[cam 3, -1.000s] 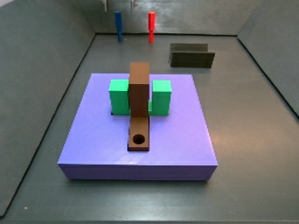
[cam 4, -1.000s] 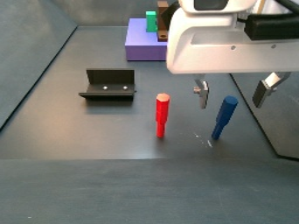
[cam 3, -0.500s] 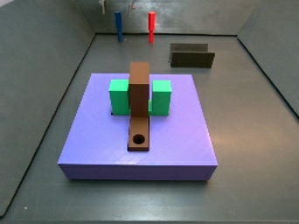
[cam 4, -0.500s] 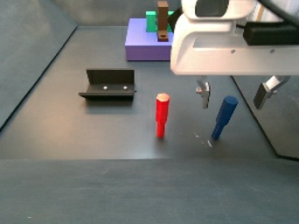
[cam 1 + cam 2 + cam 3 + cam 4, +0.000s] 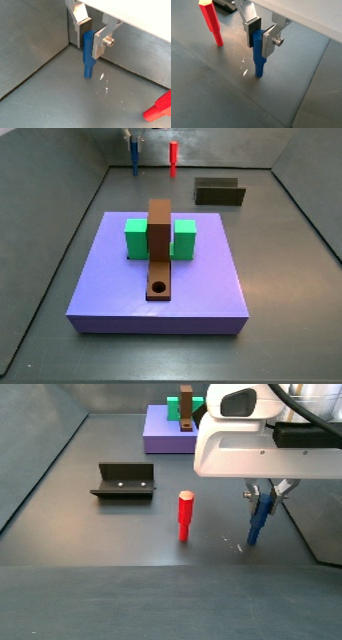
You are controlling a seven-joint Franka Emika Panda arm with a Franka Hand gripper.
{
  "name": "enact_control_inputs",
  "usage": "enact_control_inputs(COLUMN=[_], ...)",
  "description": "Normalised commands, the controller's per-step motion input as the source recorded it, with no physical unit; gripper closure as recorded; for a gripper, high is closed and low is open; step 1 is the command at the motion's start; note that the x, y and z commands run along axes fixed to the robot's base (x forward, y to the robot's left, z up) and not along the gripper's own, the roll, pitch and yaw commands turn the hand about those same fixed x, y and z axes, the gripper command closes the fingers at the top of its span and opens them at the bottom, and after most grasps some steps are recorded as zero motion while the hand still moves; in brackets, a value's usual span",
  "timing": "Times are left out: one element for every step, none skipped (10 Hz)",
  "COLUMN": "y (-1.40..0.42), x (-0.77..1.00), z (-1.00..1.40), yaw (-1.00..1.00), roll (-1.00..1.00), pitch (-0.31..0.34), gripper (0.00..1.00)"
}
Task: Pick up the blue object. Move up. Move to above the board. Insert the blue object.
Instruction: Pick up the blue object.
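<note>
The blue object (image 5: 259, 524) is a thin blue peg standing upright on the grey floor, also seen in both wrist views (image 5: 87, 64) (image 5: 258, 66) and at the far end in a side view (image 5: 135, 158). My gripper (image 5: 265, 492) is right over it, and its silver fingers are shut on the peg's upper end in both wrist views (image 5: 91, 46) (image 5: 260, 45). The peg's foot still touches the floor. The board (image 5: 159, 248), a long brown plank with a round hole (image 5: 160, 287) near its near end, lies on the lavender slab, far from the gripper.
A red peg (image 5: 186, 517) stands close beside the blue one (image 5: 211, 22). The lavender slab (image 5: 201, 298) carries green blocks (image 5: 136, 238) on both sides of the board. The dark fixture (image 5: 124, 481) stands on the floor. Grey walls enclose the floor.
The fingers, spread apart on both sides of the blue peg before, have closed onto its upper end. The gripper body shifted slightly. The peg has moved slightly.
</note>
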Motion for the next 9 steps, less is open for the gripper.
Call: enact_control_inputs(y=[0.00,0.00,0.00,0.00,0.00,0.00,0.00,0.00,0.00], x=[0.00,0.00,0.00,0.00,0.00,0.00,0.00,0.00,0.00], z=[0.00,0.00,0.00,0.00,0.00,0.00,0.00,0.00,0.00], yaw=[0.00,0.00,0.00,0.00,0.00,0.00,0.00,0.00,0.00], roll=[0.00,0.00,0.00,0.00,0.00,0.00,0.00,0.00,0.00], pitch=[0.000,0.000,0.000,0.000,0.000,0.000,0.000,0.000,0.000], gripper=[1.00,1.00,1.00,1.00,1.00,1.00,1.00,1.00,1.00])
